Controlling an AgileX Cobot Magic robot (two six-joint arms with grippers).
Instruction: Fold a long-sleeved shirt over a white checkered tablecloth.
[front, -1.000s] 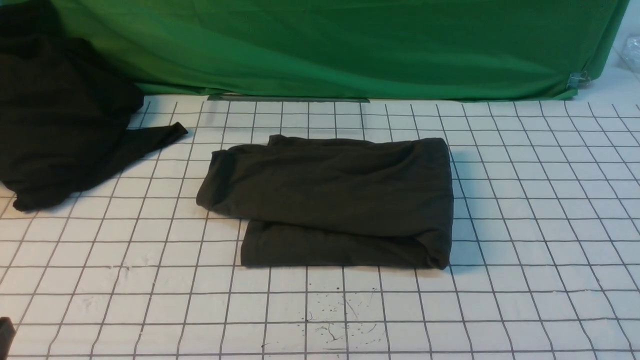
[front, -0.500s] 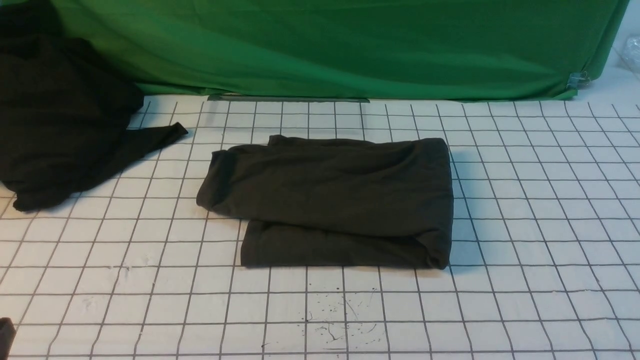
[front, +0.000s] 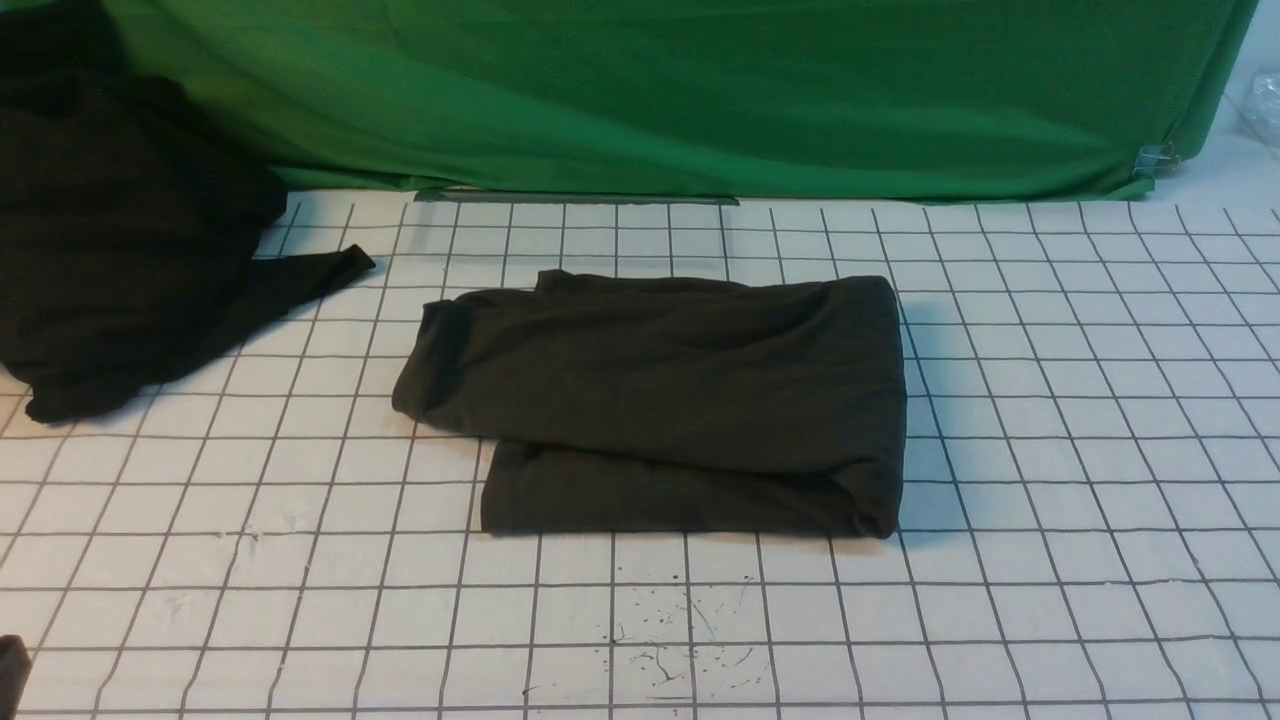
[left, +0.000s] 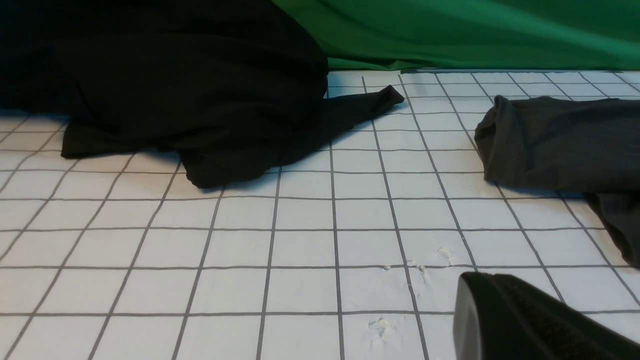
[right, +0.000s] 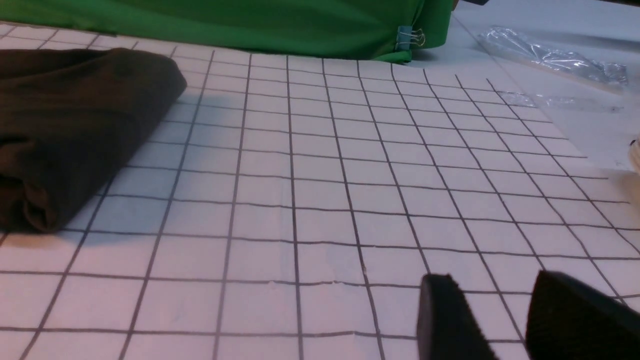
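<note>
The dark charcoal-grey knit long-sleeved shirt (front: 670, 400) lies folded into a thick, roughly rectangular bundle near the middle of the white checkered tablecloth (front: 1050, 500) that covers the table. Its upper layer sits a little askew over the lower one, jutting out toward the robot's left, while the rounded fold runs down the right edge. No print or label shows in this position. Compared with a second ago, the bundle has not shifted at all; every crease looks the same.

Off to the left, well apart from the shirt, a blacker, printless heap of clothing (front: 120, 250) spills onto the cloth with one pointed end (front: 330, 268) reaching toward the centre. It too is unchanged. Behind everything hangs a plain green backdrop cloth (front: 700, 90), pinned at its right corner by a small metal binder clip (front: 1157, 157).

The left hand (left: 520, 320) shows only as one dark shape low over the grid in its wrist view, clenched shut with nothing in it. The right hand (right: 505, 320) hovers over bare squares to the right of the shirt, its two dark fingers (right: 445, 320) parted and empty. Neither hand touches the garment. Some crinkled clear plastic (right: 550, 60) lies beyond the cloth's right edge.
</note>
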